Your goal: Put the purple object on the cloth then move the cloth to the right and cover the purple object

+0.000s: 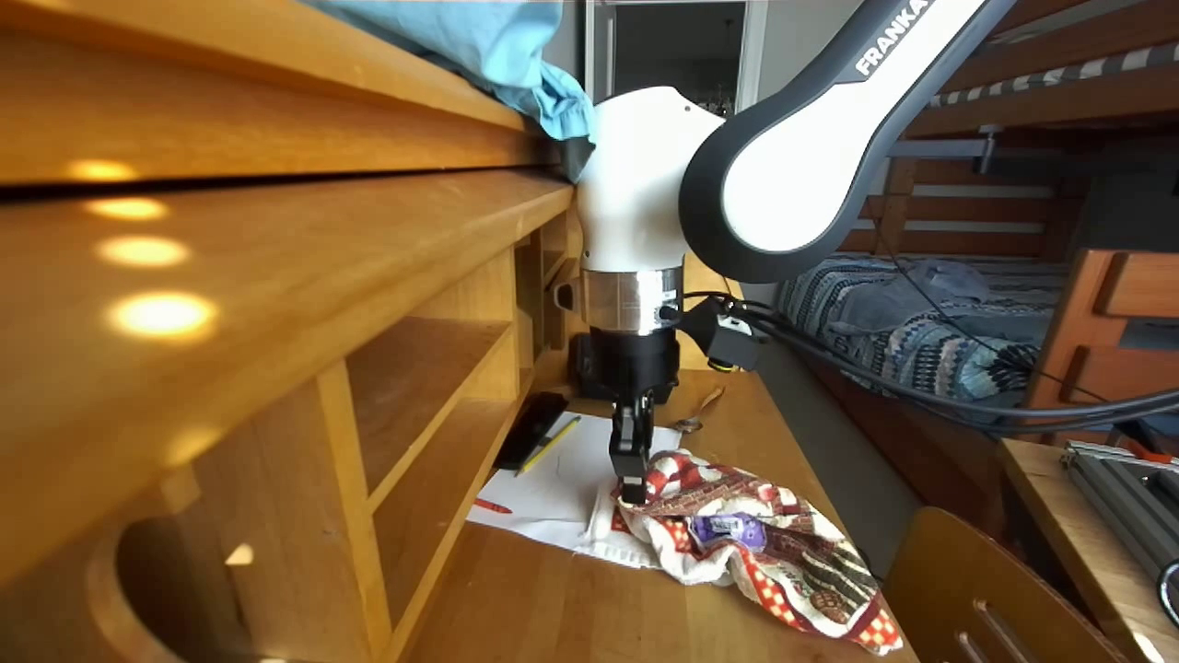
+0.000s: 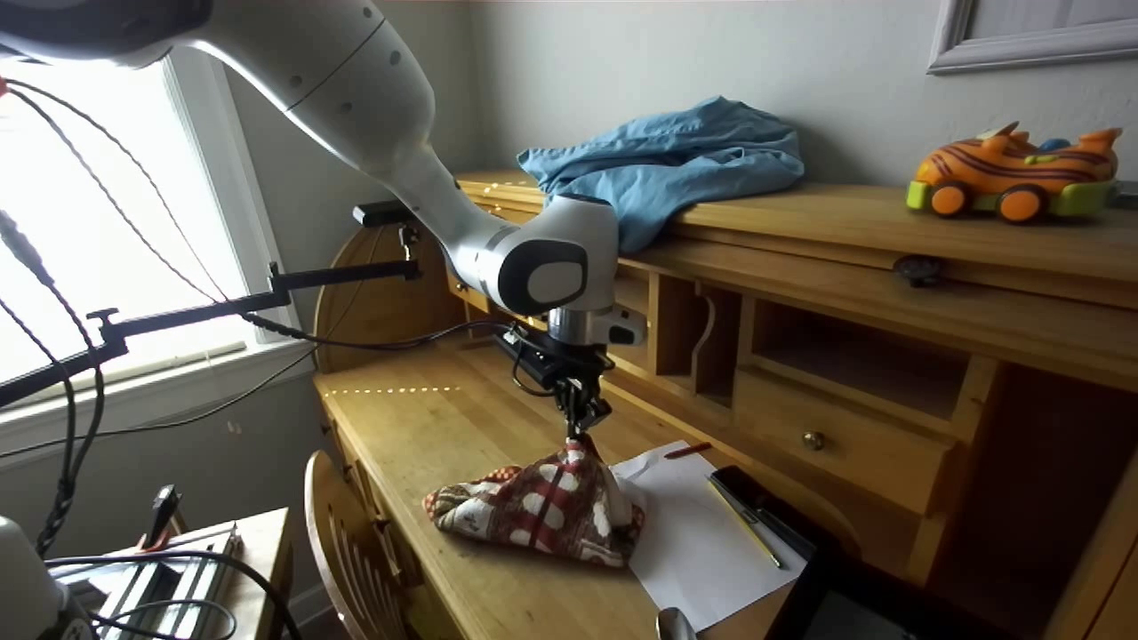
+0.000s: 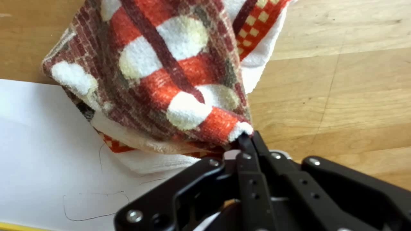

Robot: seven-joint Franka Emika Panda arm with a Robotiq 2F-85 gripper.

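Note:
The cloth is a red, white and brown patterned towel (image 1: pixel 811 566), bunched on the desk. It also shows in an exterior view (image 2: pixel 542 511) and in the wrist view (image 3: pixel 179 64). The purple object (image 1: pixel 728 531) lies on the cloth among its folds in an exterior view; it is hidden in the remaining views. My gripper (image 1: pixel 633 493) is shut on an edge of the cloth, beside the purple object. In an exterior view the gripper (image 2: pixel 578 434) holds that part up in a peak. In the wrist view the closed fingertips (image 3: pixel 249 136) pinch a white and red fold.
White paper (image 2: pixel 711 551) lies beside and partly under the cloth, with a yellow pencil (image 2: pixel 747 523) and a red crayon (image 2: pixel 687 450). A black object (image 2: pixel 773 507) and a spoon (image 2: pixel 674 625) are near. Desk cubbies (image 2: pixel 845 427) rise behind. A chair (image 2: pixel 342 542) stands at the front edge.

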